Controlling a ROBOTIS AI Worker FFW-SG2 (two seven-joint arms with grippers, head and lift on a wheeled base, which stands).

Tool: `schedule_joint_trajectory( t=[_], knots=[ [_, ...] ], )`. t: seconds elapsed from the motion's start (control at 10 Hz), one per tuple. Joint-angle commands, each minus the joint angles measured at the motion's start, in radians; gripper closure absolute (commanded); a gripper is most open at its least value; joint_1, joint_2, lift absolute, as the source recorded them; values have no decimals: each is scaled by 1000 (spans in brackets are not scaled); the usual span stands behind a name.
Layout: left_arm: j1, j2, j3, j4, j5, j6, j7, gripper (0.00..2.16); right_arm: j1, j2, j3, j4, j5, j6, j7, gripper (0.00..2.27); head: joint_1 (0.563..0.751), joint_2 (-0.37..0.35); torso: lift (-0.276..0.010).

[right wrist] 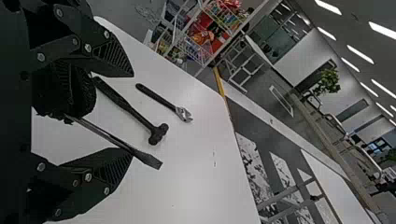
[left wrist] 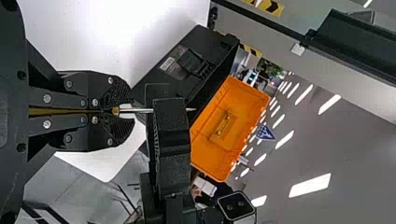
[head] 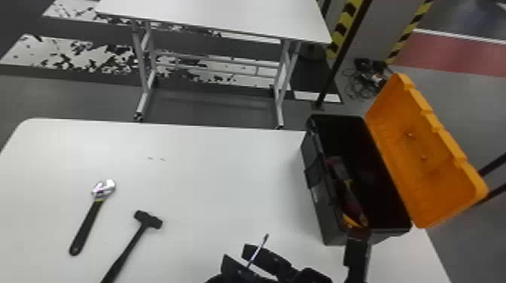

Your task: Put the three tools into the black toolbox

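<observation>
Left wrist view has the left gripper [left wrist: 123, 111] closed narrow on the handle end of the screwdriver [left wrist: 140, 110], and the metal shaft comes out past its fingertips. The right gripper [right wrist: 132, 114] is wide apart, and in the head view the shaft passes between its two fingers; whether it touches one of them, I cannot tell.

The adjustable wrench [head: 88, 225] and the hammer [head: 130, 246] lie flat on the white table [head: 211, 180], the hammer nearer to the grippers. The black toolbox [head: 323, 214] stands at the right side of this table, well apart from these two tools, with its orange lid [head: 421, 158] open. Some red and yellow object [head: 351, 195] is inside the box, but what it is I cannot say with certainty.

In my judgement, the step in hand is a passing of the screwdriver from left to right, because the right arm is the one closer to the box. The next move asks that the right fingers close firmly on the shaft before the left ones let go — an early release could drop the tool. The shaft is thin and smooth, so it may turn in the grip. None of these three tools is in the box, so most of the task is ahead.
</observation>
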State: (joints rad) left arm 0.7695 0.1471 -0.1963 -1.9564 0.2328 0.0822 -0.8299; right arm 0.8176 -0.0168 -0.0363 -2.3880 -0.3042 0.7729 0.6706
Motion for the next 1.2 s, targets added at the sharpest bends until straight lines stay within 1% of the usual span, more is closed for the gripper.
schedule_joint_trajectory(
  t=[0.0, 0.1, 0.3, 0.7, 0.8, 0.9, 1.0, 1.1],
  knots=[
    [-1, 2, 0, -1, -1, 0, 0, 1980, 0, 0, -1, 7, 7, -37, 0, 1855, 695, -186, -51],
    [-1, 2, 0, 1, 0, 0, 0, 1980, 0, 0, -1, 10, 19, -71, 0, 2243, 695, -190, -51],
    [-1, 2, 0, 1, 0, 0, 0, 1976, 2, 0, -1, 26, 20, -126, 27, 2243, 695, -194, -51],
    [-1, 2, 1, 1, 0, 0, 0, 1976, 3, 0, -2, 29, 31, -138, 30, 2243, 695, -195, -51],
    [-1, 2, 1, 1, 2, 0, 0, 1899, 3, 0, -2, 29, 31, -138, 30, 2243, 695, -196, -51],
    [-1, 2, 3, 1, 7, 0, -9, 637, 5, 0, -2, 30, 31, -138, 30, 2243, 695, -197, -51],
    [-1, 2, 6, 1, 8, 6, -12, -2, 5, 0, -2, 30, 30, -135, 30, 2243, 695, -199, -51],
    [-1, 2, 8, 1, 10, 6, -12, -2, 5, 0, -4, 27, 27, -135, 30, 2243, 695, -199, -51]
  ],
)
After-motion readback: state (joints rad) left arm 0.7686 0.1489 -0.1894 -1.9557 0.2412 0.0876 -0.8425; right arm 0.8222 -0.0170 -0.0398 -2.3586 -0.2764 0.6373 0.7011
